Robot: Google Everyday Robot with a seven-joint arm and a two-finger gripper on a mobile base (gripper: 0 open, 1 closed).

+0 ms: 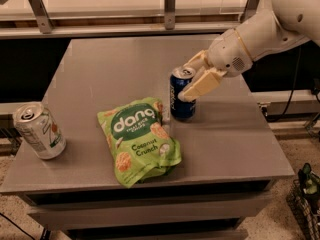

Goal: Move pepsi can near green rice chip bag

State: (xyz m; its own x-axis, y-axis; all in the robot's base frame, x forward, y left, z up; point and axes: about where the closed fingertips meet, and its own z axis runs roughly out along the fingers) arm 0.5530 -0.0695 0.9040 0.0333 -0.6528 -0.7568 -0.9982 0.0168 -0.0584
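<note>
End effector point(186, 82) at pepsi can point(179, 107) hides its right side.

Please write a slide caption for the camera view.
The claw grips the upright pepsi can on the table, beside the green rice chip bag.
</note>
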